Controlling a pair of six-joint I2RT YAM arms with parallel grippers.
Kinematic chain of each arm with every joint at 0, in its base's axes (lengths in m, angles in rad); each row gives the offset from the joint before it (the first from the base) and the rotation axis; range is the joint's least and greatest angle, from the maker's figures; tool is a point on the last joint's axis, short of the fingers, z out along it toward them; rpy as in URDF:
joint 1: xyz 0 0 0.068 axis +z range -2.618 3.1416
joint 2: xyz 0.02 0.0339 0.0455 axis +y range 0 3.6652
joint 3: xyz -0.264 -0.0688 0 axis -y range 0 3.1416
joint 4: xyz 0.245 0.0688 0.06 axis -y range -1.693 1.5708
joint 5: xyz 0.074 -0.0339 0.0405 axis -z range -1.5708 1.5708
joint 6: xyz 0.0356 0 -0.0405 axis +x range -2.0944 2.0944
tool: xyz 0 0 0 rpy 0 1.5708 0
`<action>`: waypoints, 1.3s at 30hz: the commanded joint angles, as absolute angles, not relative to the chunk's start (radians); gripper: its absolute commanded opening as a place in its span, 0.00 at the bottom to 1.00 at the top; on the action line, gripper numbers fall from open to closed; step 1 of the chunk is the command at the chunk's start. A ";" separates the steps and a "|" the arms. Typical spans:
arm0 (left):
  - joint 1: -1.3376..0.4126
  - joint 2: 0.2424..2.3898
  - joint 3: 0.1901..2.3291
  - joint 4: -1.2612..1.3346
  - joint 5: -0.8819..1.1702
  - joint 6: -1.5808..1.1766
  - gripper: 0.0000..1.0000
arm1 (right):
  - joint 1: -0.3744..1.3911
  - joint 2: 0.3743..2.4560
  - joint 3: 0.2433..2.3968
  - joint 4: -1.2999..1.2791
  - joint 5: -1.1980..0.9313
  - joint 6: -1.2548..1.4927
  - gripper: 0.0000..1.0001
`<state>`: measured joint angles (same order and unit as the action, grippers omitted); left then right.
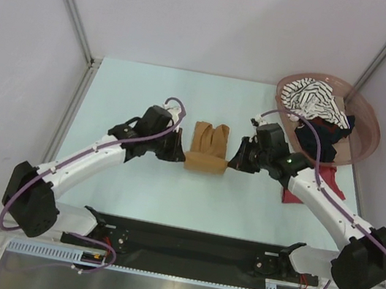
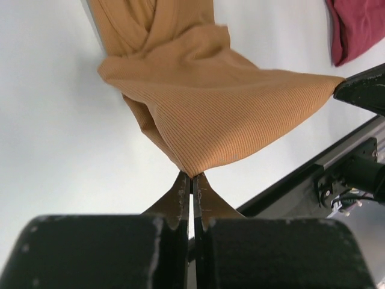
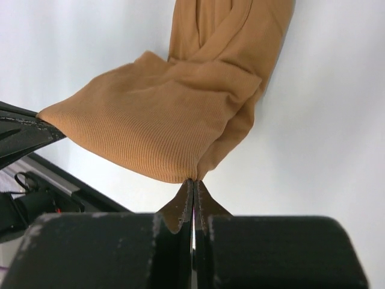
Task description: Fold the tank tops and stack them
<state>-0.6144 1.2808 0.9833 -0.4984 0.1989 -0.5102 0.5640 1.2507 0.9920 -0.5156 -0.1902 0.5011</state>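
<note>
Top view: fixed, high above the near edge, looks down over the whole table [image 1: 151, 85], far off. Left wrist view: very near, low, sights along left claw [image 2: 192, 177] across the table. Right wrist view: same along right claw [image 3: 192, 180], facing opposite. All three share the mustard top [image 1: 206, 147]

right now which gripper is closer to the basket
Right. The right gripper sits just left of the basket; the left gripper is beyond the mustard tank top both hold.
</note>
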 commanded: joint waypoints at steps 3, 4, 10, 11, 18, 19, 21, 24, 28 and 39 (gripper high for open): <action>-0.542 1.393 1.127 -0.512 0.285 -0.446 0.00 | 0.502 1.353 1.116 -0.528 -0.233 0.439 0.00; -0.541 1.410 1.127 -0.511 0.288 -0.443 0.00 | 0.493 1.353 1.117 -0.523 -0.241 0.436 0.00; -0.499 1.538 1.227 -0.489 0.310 -0.452 0.01 | 0.443 1.472 1.198 -0.511 -0.270 0.416 0.00; -0.486 1.572 1.244 -0.483 0.324 -0.459 0.01 | 0.436 1.485 1.215 -0.503 -0.273 0.416 0.00; -0.431 1.747 1.365 -0.469 0.374 -0.472 0.00 | 0.371 1.646 1.337 -0.495 -0.325 0.400 0.00; -0.417 1.762 1.387 -0.463 0.379 -0.474 0.00 | 0.362 1.684 1.351 -0.497 -0.330 0.397 0.00; -0.405 1.802 1.413 -0.460 0.388 -0.477 0.00 | 0.354 1.715 1.382 -0.499 -0.336 0.390 0.00; -0.384 1.850 1.468 -0.466 0.391 -0.477 0.00 | 0.347 1.781 1.445 -0.500 -0.344 0.388 0.00; -0.364 1.917 1.543 -0.488 0.396 -0.471 0.00 | 0.338 1.851 1.517 -0.508 -0.348 0.390 0.00; -0.341 2.118 1.753 -0.525 0.405 -0.469 0.03 | 0.295 2.040 1.715 -0.543 -0.348 0.397 0.00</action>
